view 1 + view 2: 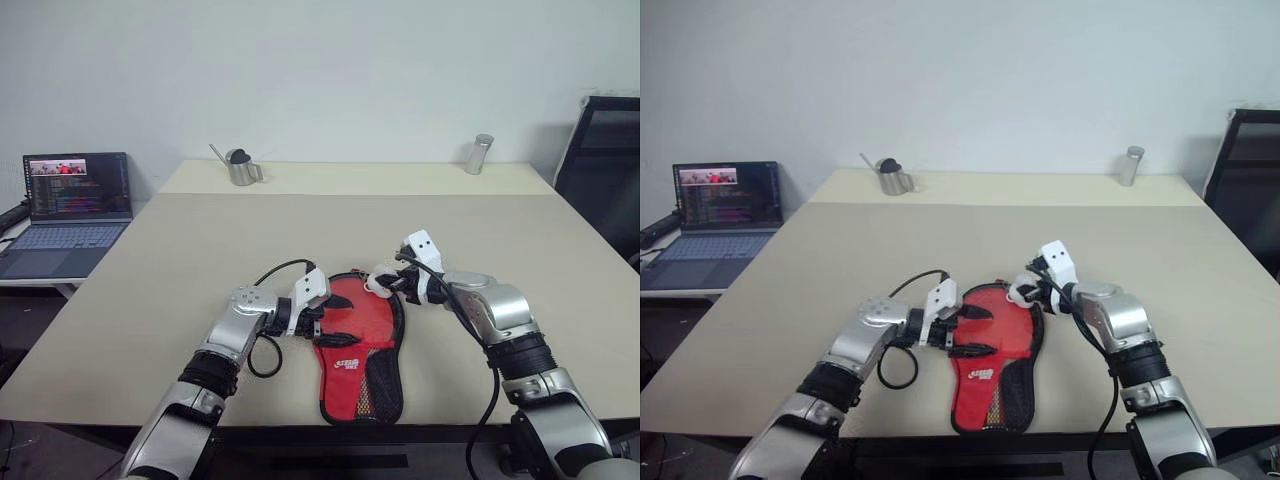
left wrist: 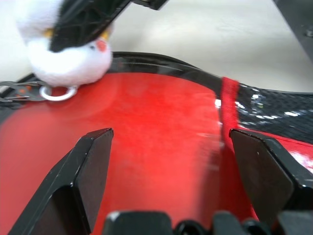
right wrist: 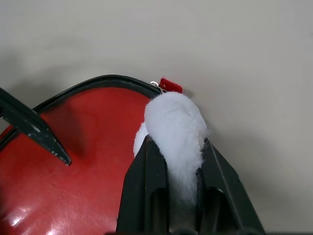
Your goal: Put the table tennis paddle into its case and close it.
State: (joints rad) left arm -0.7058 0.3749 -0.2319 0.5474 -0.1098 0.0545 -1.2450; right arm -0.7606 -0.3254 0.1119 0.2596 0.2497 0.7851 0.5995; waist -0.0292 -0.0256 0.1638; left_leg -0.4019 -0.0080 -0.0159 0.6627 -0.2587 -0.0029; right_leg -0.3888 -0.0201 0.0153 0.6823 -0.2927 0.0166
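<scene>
The case (image 1: 355, 345) lies flat on the table near its front edge, red side up, with black edging, a white logo and a mesh pocket at its near end. The table tennis paddle is hidden. My left gripper (image 1: 335, 320) is open and hangs just over the case's left side, both fingers above the red face. My right gripper (image 3: 175, 152) is shut on a white fluffy pom-pom (image 3: 173, 122). The pom-pom hangs from the zip ring (image 2: 57, 93) at the case's far right rim, beside a small red tab (image 3: 170, 84).
An open laptop (image 1: 75, 205) sits on a side table at the left. A metal jug (image 1: 240, 168) and a metal cylinder (image 1: 479, 153) stand at the far edge of the beige table (image 1: 200, 240). A black chair (image 1: 605, 165) is at the right.
</scene>
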